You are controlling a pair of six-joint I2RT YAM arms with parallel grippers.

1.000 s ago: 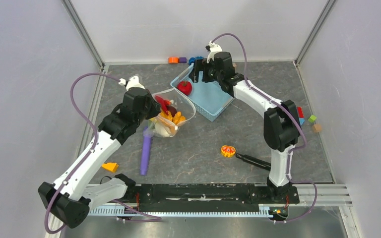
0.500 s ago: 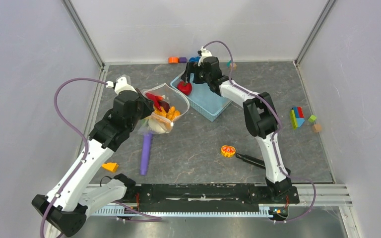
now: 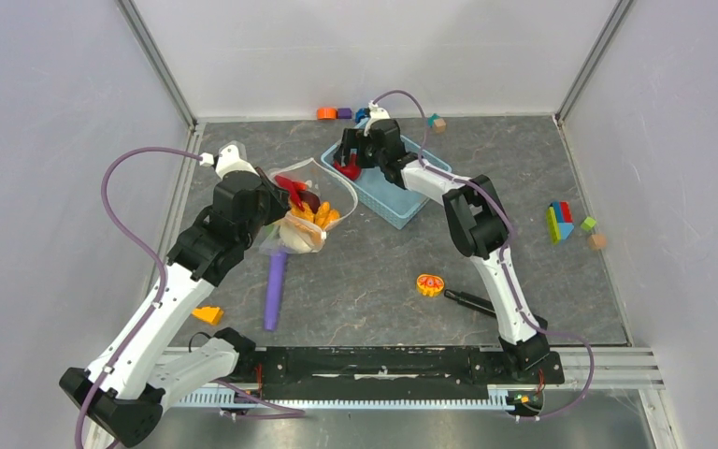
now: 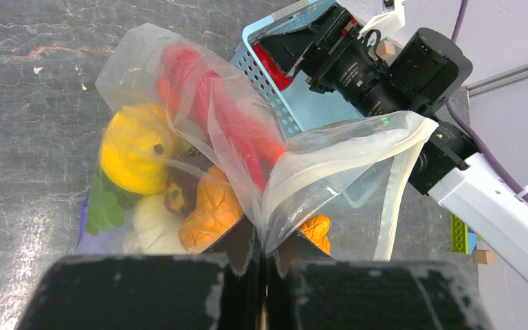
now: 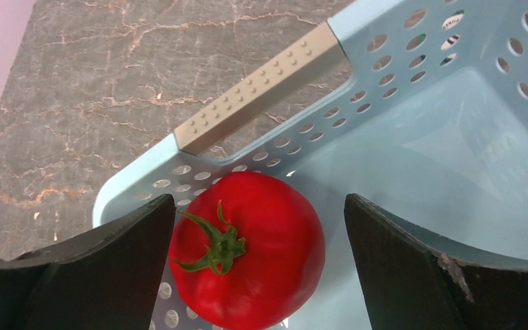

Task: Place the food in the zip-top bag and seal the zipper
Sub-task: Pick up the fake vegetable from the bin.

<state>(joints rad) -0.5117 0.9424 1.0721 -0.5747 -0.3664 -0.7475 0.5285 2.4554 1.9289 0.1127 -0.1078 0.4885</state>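
Left claw (image 4: 261, 256) is clamping the zip-top bag (image 4: 337, 155) by its edge over the gray surface (image 4: 27, 89). Light-blue basket (image 5: 419, 179) is sitting just beside it. Bag's mouth is gaping, w/ yellow pepper (image 4: 134, 148) & red chili (image 4: 237, 134) inside. Right claw (image 5: 258, 206) is hanging in the basket's corner, fingers apart, flanking the red tomato (image 5: 247, 258) on the basket floor.

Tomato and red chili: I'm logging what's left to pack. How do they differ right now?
The tomato is round with a green stem; the red chili is long and slim. The tomato lies in the blue basket, between the open fingers of the right gripper; the red chili is already inside the zip-top bag, which the left gripper pinches. Both are red.
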